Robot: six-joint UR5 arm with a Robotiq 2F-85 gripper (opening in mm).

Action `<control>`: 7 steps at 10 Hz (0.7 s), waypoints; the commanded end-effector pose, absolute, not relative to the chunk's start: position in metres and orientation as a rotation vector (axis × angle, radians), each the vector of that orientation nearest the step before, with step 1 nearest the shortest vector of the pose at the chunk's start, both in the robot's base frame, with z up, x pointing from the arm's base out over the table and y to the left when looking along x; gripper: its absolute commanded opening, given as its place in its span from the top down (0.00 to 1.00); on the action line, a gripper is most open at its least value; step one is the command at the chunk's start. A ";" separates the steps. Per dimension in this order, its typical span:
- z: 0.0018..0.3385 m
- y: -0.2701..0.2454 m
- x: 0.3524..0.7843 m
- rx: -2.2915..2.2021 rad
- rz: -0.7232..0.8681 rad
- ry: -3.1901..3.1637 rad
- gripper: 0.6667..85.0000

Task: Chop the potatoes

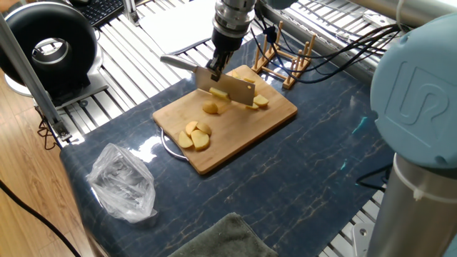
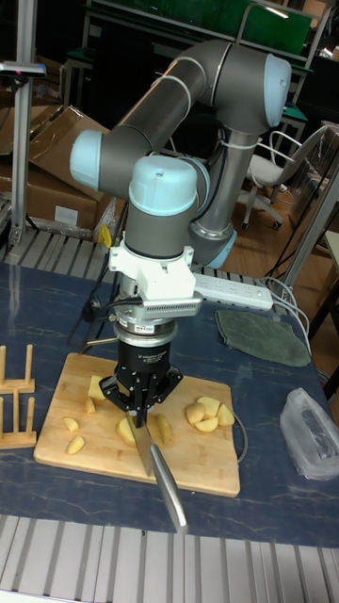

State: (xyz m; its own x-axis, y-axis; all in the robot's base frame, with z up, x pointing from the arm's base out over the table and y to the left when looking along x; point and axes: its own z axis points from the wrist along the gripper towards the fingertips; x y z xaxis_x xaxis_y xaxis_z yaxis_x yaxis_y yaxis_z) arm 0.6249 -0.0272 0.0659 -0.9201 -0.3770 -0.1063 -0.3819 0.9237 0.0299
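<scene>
Pale-yellow potatoes lie cut on the bamboo board (image 1: pixel 246 132): a pile (image 1: pixel 194 135) near its left corner, one piece (image 1: pixel 211 108) mid-board and others (image 1: pixel 260 101) by the far edge. My gripper (image 1: pixel 217 70) is shut on a cleaver (image 1: pixel 234 90), gripping it by the blade's top edge, a little way from the handle. The blade stands over the middle pieces with a potato stick (image 1: pixel 218 93) at its face. In the tall fixed view the gripper (image 2: pixel 141 403) holds the knife (image 2: pixel 142 445) edge-on between two potato pieces (image 2: pixel 125 431) (image 2: pixel 162 429), with the pile (image 2: pixel 207 413) to the right on the board (image 2: pixel 202 464).
A wooden rack (image 1: pixel 282 61) (image 2: pixel 14 396) stands just past the board's far edge. A clear plastic bag (image 1: pixel 123 182) (image 2: pixel 315 433) lies on the blue mat, and a grey-green cloth (image 1: pixel 221 239) (image 2: pixel 264 339) nearer the front. A black round device (image 1: pixel 50 46) sits at the far left.
</scene>
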 end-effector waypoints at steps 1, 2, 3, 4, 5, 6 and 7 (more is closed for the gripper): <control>0.068 -0.024 0.625 -0.586 0.087 2.984 1.00; 0.073 -0.020 0.627 -0.571 0.085 3.000 1.00; 0.081 -0.014 0.627 -0.549 0.084 3.021 1.00; 0.084 -0.007 0.625 -0.529 0.093 3.028 1.00; 0.083 -0.005 0.624 -0.519 0.095 3.028 1.00; 0.083 -0.005 0.625 -0.510 0.095 3.030 1.00; 0.086 -0.002 0.627 -0.500 0.095 3.030 1.00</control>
